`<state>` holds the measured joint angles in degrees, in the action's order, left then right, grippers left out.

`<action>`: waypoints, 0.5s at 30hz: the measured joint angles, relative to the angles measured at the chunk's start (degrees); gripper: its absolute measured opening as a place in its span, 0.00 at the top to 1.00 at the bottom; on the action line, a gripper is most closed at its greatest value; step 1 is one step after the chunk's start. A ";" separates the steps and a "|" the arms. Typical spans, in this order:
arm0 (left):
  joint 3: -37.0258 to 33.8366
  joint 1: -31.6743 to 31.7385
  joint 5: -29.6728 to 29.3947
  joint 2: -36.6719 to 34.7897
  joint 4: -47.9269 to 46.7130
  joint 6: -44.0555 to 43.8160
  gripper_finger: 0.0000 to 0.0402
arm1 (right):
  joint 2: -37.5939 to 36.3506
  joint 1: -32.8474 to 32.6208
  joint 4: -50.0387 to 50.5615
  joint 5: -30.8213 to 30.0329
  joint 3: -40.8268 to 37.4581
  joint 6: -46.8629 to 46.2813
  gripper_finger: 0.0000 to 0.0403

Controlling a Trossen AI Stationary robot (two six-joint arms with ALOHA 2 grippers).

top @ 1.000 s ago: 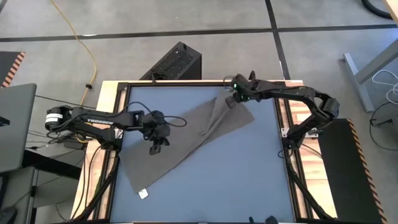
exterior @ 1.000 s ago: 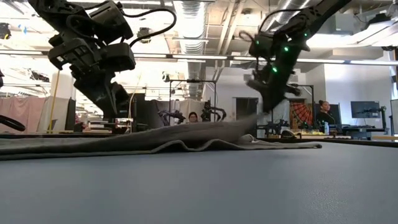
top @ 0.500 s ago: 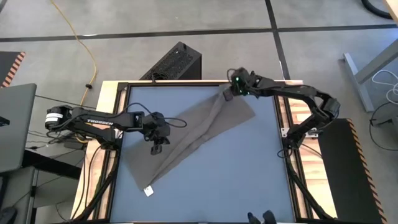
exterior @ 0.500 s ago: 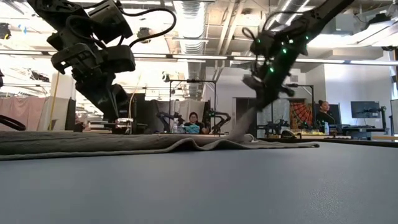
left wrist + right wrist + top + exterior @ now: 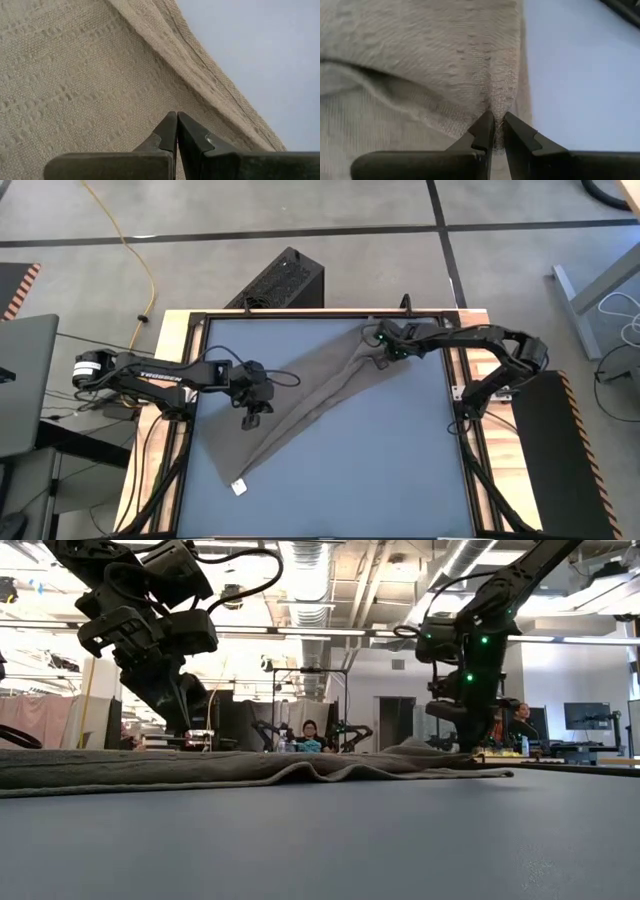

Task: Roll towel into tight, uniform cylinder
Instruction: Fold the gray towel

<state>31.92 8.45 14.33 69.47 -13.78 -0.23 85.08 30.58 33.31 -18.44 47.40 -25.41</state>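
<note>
Lying diagonally across the blue-grey table [image 5: 400,450], the towel [image 5: 310,395] runs from a small white tag [image 5: 238,487] at the lower left of the high view up to a bunched corner at the upper right. In the low view it stretches as a flat, slightly rippled strip across the middle of the frame.

Nearer the tag end, the left gripper [image 5: 252,418] is over the towel's lower left half, left of centre in the high view. Its wrist view shows the two dark fingers [image 5: 192,137] pressed together tip to tip over the weave, beside a folded hem; whether any cloth is pinched between them cannot be told.

Farther up, the right gripper [image 5: 384,352] is at the towel's upper right corner. Its wrist view shows the fingers [image 5: 482,131] nearly closed on a raised ridge of the cloth, right at the towel's edge, with bare table beside it.

Beyond the table, a seated person [image 5: 307,734] shows in the room.
</note>
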 joint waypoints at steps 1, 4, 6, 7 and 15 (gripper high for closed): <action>0.00 0.00 0.00 0.00 0.00 0.00 1.00 | 0.00 -0.33 0.55 0.00 0.00 0.03 0.84; 0.00 0.00 0.00 0.00 0.00 0.00 1.00 | -0.02 -0.94 2.07 0.00 0.03 0.18 0.84; 0.00 0.00 0.02 0.00 -0.02 0.00 1.00 | -0.02 -0.87 4.32 -0.06 0.04 0.25 0.84; 0.00 0.00 0.02 0.00 -0.05 -0.01 1.00 | -0.02 -0.80 5.82 -0.52 0.04 0.29 0.84; 0.00 0.00 0.22 0.00 -0.22 -0.55 1.00 | -0.02 -0.80 8.83 -4.26 0.04 0.02 0.84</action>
<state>31.92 8.45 14.55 69.47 -14.00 -0.78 85.06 29.78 42.14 -22.70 47.44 -25.39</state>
